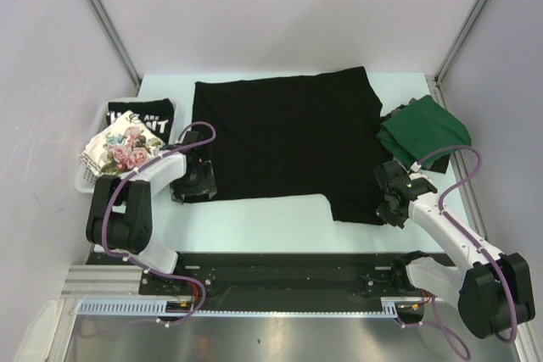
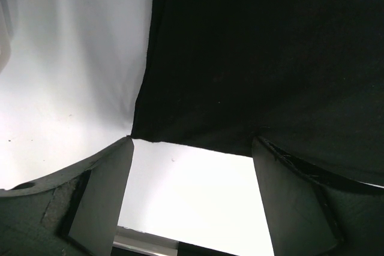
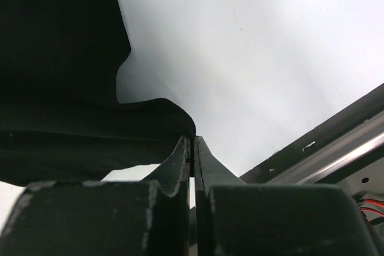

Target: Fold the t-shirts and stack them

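Left claw (image 2: pixel 192 148) gapes at a corner of the flat-spread black t-shirt (image 1: pixel 288 133), right claw (image 3: pixel 193 140) pressed together at its hem

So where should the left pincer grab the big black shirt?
Grip the big black shirt at its near-left corner, coming in from the near side. It lies flat, so only the hem gives cloth to pinch, and the open left pincer faces that corner.
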`<state>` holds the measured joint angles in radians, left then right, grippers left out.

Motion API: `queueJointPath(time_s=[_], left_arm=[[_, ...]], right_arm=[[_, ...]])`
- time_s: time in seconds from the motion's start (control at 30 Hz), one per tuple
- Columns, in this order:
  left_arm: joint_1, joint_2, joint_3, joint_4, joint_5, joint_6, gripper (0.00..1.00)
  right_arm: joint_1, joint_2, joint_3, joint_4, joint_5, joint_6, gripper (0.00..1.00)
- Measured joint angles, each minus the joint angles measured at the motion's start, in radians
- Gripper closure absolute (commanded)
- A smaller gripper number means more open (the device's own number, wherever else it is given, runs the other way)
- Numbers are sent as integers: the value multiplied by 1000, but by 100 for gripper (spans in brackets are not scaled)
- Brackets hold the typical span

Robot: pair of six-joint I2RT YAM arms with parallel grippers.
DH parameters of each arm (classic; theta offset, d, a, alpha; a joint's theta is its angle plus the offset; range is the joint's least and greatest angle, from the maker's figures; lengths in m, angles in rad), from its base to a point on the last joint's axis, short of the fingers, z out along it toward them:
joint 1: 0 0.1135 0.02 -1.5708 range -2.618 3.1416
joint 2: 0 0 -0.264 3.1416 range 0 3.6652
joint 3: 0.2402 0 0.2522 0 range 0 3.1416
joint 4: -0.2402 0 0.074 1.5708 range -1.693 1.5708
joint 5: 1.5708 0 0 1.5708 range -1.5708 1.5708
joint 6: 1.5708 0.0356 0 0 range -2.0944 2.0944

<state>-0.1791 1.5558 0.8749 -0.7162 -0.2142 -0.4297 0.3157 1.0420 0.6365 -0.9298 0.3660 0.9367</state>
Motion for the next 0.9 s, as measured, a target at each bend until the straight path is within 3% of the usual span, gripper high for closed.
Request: queueJointPath(time_s=[0.47,0.63,0.9], left_arm=[[20,-3,-5,10,3,4,18],[35,-3,-13,25,40,2,29],[38,-5,-17,34,54,3,27]], right_arm=[[-8,12,0,8,-8,-7,100],[-9,13,0,8,-8,-7,100],[-10,13,0,8,-9,-7,100]])
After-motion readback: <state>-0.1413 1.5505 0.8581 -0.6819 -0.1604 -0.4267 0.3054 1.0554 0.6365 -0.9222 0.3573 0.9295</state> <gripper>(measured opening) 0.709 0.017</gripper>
